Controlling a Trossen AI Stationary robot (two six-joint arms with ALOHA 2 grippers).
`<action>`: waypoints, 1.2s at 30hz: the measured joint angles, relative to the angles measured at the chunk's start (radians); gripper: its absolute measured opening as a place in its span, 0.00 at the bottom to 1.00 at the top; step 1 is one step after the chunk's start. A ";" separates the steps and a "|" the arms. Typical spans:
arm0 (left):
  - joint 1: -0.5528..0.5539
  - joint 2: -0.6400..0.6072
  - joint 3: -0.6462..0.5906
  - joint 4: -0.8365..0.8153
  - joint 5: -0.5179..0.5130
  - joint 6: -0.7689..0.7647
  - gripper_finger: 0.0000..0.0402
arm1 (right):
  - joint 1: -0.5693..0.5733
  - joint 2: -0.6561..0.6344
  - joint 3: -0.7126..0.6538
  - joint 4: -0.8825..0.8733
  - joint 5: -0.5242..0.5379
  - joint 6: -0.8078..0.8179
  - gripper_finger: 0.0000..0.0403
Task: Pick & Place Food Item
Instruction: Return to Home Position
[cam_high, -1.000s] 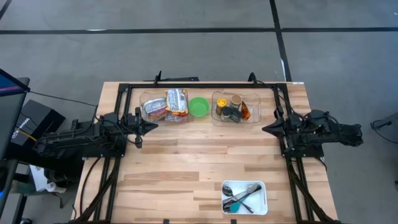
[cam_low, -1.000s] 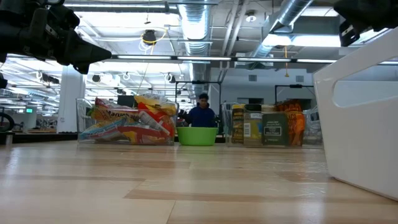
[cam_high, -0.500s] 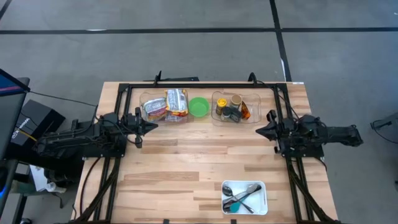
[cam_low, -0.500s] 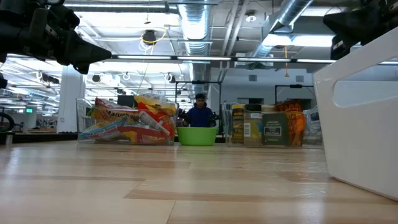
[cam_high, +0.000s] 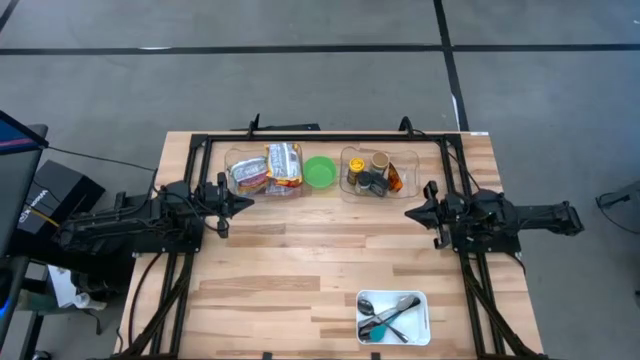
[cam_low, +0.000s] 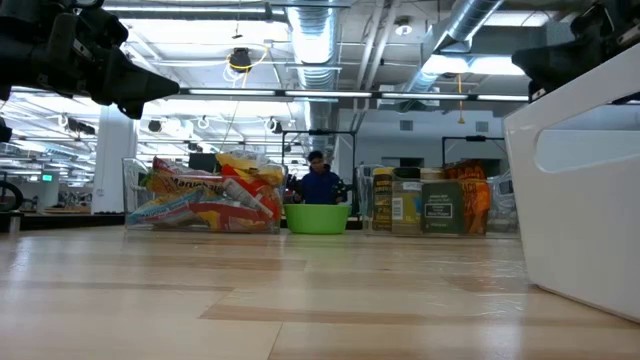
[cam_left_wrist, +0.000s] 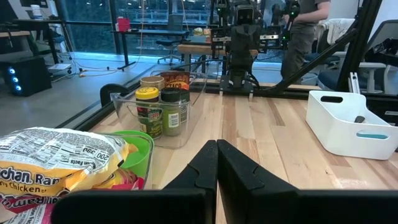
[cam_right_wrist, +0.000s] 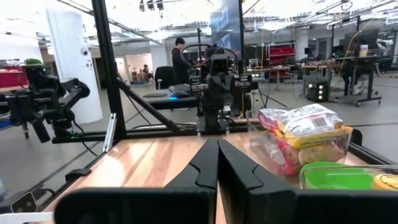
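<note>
Pale wooden planks form the table (cam_high: 320, 250), edged by a black frame (cam_high: 320, 138). Along its far side the noodle packs (cam_high: 272, 168) lie piled in the left transparent bin (cam_high: 229, 158). A green bowl (cam_high: 320, 171) stands just beside that bin, between it and the right transparent bin (cam_high: 415, 170), which holds jars (cam_high: 368, 175). Near the front edge, toward the right, the white bin (cam_high: 424, 318) holds the silver spoon (cam_high: 385, 305) among other cutlery.

The left gripper (cam_high: 245, 202) hovers above the table's left side, just in front of the left transparent bin and pointing toward the middle, its jaws pressed together on nothing. The right gripper (cam_high: 410, 213) hangs opposite it over the right side, just in front of the right transparent bin, facing inward, jaws likewise closed and empty.

Beyond the table, in the low view, a person (cam_low: 318, 184) shows behind the green bowl.
</note>
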 joint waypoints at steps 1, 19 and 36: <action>0.000 0.000 0.000 0.000 0.000 0.000 0.00 | 0.000 0.000 0.000 -0.007 0.000 -0.003 0.00; 0.000 0.000 0.000 0.000 0.000 0.000 0.00 | 0.001 0.043 0.000 -0.122 0.000 -0.037 0.00; 0.000 0.000 0.000 0.000 0.000 0.000 0.00 | 0.001 0.061 -0.001 -0.123 0.000 -0.037 0.00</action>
